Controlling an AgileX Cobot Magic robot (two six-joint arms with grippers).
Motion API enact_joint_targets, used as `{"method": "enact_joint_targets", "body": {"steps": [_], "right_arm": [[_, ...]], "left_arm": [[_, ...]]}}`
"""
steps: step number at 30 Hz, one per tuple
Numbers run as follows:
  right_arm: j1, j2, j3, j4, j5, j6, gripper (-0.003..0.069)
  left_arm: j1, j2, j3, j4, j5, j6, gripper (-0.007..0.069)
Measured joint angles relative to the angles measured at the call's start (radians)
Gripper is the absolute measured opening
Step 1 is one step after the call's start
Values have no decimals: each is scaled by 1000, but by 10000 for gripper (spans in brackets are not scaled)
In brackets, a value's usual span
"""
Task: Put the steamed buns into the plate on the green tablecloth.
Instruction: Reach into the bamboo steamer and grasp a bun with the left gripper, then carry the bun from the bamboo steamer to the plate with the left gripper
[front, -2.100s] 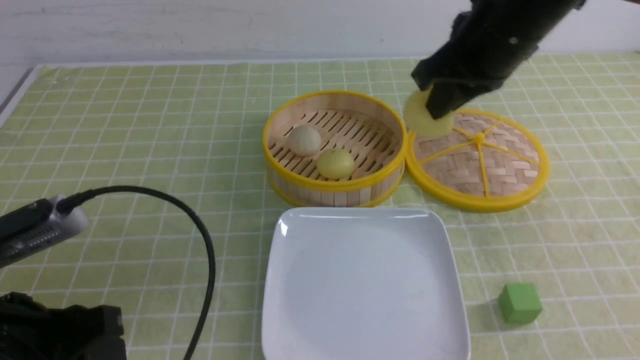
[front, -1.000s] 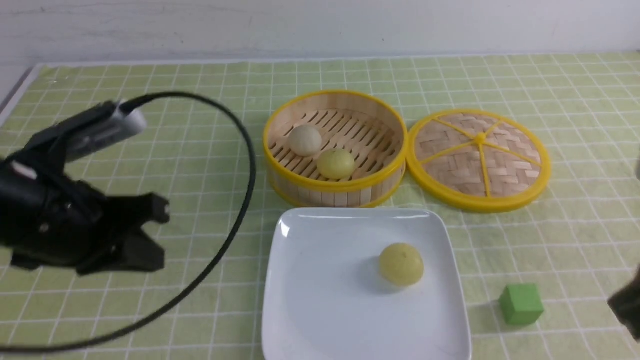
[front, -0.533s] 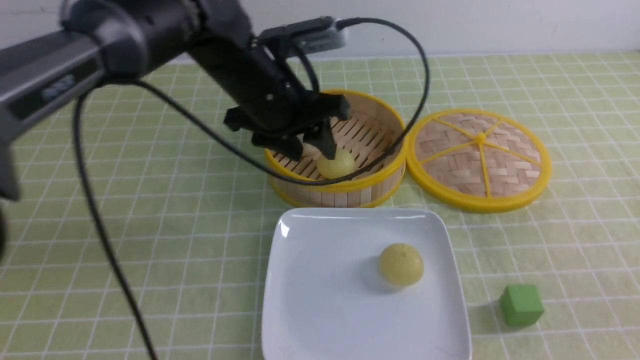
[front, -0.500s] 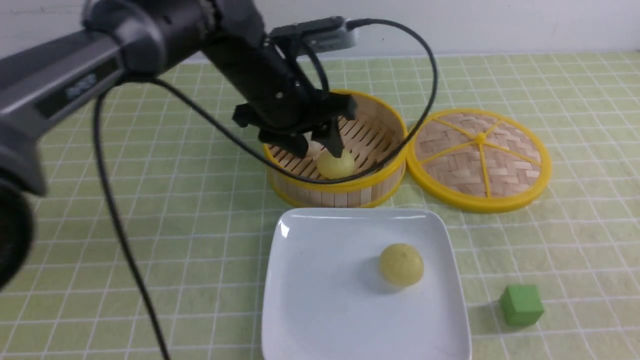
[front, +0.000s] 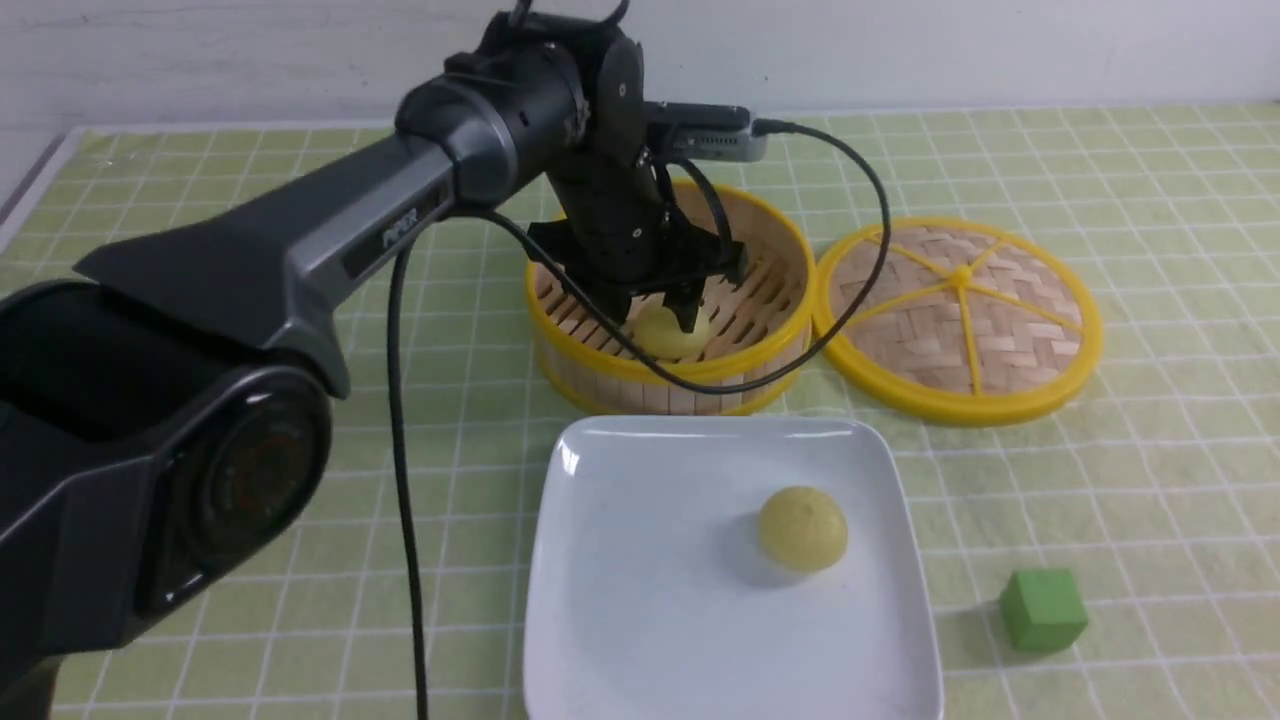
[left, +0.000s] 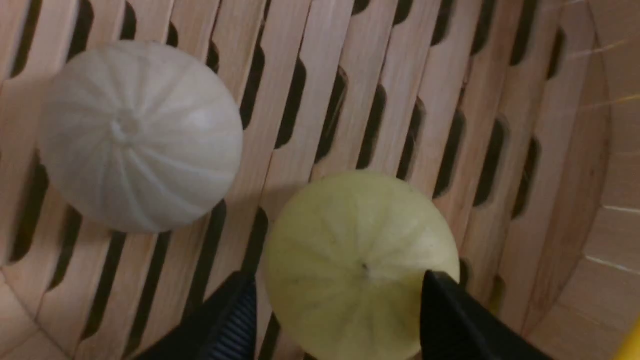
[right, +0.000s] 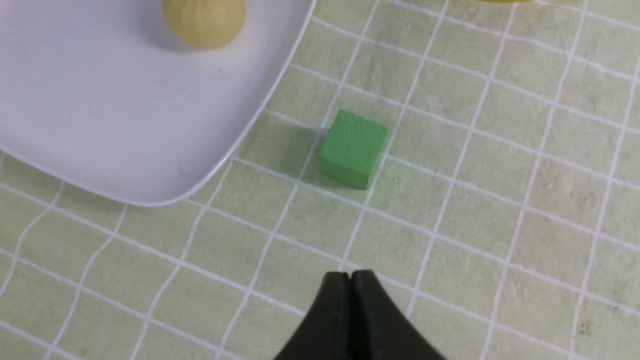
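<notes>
two jaws of the left gripper (left: 339, 282) stand apart, one on each side of the yellow bun (left: 360, 260), which sits on the slatted floor of the steamer (front: 575, 380). i cannot tell whether either jaw presses on it. the white bun (left: 137, 135) sits just beside it in the same steamer, clear of the jaws; in the front view the gripper hides it. the lid (front: 960, 320) lies flat against the steamer's right side. the third bun (front: 802, 527) rests on the plate (front: 640, 600), right of centre. the plate lies on the cloth (front: 450, 480), on the near side of the steamer. i see the right gripper (right: 350, 280) with jaws together above the cloth, near the cube (right: 354, 148), which sits just beside the plate's corner.
</notes>
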Motion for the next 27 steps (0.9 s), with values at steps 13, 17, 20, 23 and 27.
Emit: {"method": "enact_joint_targets", "body": {"steps": [13,17,20,23,27], "right_arm": [[0,-1,31,0,-8,0,18],[0,-3,44,0,-8,0,25],[0,-5,44,5,-8,1,29],[0,-5,44,11,-8,1,35],[0,-5,44,13,-8,1,44]], "left_arm": [[0,-148,0,22,133,-82,24],[1,-397,49,34,233,-50,24],[-12,-502,170,-12,242,-33,24],[-55,-533,380,-58,217,-25,24],[-106,-477,616,-82,14,-45,36]]}}
